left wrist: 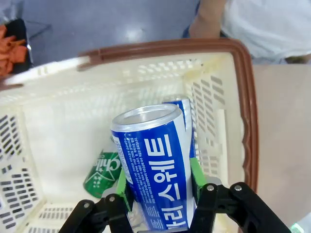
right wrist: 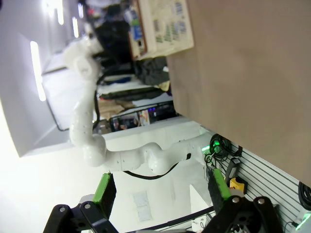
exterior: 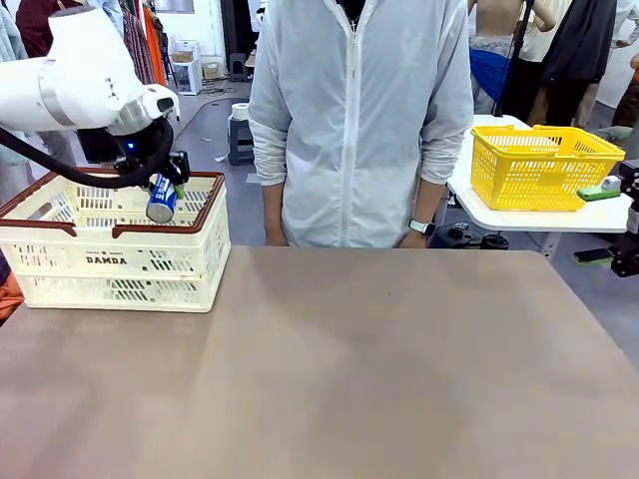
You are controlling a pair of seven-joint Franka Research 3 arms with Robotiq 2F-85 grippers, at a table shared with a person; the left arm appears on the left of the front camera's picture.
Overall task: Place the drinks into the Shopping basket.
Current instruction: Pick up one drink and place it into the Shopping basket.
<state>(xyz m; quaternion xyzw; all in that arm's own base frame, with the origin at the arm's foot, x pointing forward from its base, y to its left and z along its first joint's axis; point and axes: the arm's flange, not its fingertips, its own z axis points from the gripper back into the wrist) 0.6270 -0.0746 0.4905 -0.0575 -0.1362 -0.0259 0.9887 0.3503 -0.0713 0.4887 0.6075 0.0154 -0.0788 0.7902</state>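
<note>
Front view: the left gripper (exterior: 166,178) holds a blue metal drink can (exterior: 162,198) over the cream slotted Shopping basket (exterior: 112,261) with brown rim.

Left wrist view: green pads (left wrist: 120,183) clamp the blue can; a green can (left wrist: 103,173) lies on the basket floor.

Right wrist view: the right gripper (right wrist: 160,190) stands apart, holding nothing, beside the table edge (right wrist: 194,97).

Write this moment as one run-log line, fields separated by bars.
left gripper: shut on blue can, over basket | right gripper: open | green can: in basket
</note>
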